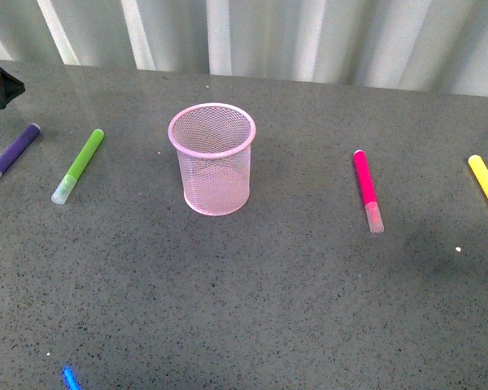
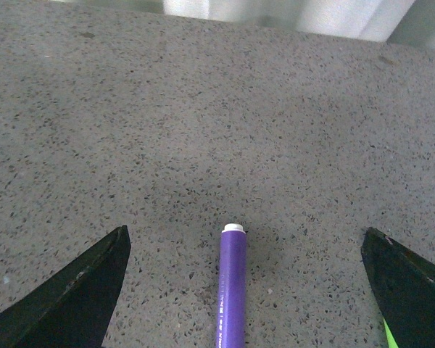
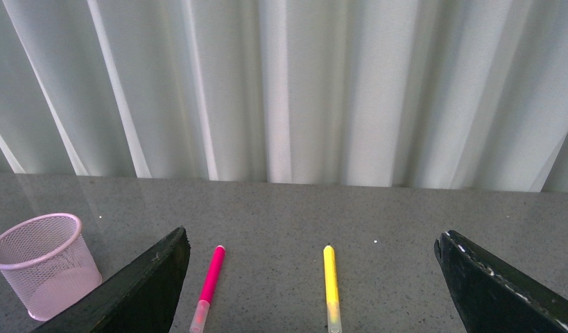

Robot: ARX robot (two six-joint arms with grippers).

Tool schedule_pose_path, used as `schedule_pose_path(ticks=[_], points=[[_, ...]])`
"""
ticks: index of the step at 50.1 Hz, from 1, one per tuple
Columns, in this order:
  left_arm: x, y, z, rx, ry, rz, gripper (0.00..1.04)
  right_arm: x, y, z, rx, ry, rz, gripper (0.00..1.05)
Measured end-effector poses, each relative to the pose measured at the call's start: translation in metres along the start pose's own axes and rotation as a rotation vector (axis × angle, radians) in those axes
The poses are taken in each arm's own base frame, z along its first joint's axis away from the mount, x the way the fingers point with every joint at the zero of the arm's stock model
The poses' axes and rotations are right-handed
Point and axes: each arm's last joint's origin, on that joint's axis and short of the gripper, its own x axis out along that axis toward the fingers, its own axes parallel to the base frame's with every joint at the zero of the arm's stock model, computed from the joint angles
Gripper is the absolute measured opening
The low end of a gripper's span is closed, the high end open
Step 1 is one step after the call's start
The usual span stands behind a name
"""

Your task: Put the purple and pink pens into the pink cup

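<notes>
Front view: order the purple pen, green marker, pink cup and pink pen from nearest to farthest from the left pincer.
1. purple pen, far left, seen between the jaws of the open left pincer.
2. green marker, just right of it.
3. pink cup, centre.
4. pink pen, right of the cup.

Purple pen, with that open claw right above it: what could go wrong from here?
1. The left gripper is wide open over the purple pen, with the green marker close beside one finger; it might get caught too.
2. The pen is round and lies flat, so it may roll away as the jaws close.
3. The pink cup looks light; a pen striking its rim could tip it.
</notes>
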Motion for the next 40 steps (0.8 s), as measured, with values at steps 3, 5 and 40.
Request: schedule_pose_path(ticks=[3,5,40], points=[[0.004,0.001,-0.002,0.026,0.007,-0.016,0.98,0.0,0.0,0.0,0.0,0.0,0.0,0.98],[0.007,0.001,-0.004,0.041,0.019,-0.027,0.98,0.0,0.0,0.0,0.0,0.0,0.0,0.98],[0.034,-0.004,-0.043,0.181,0.135,-0.072,0.98,0.0,0.0,0.0,0.0,0.0,0.0,0.98]])
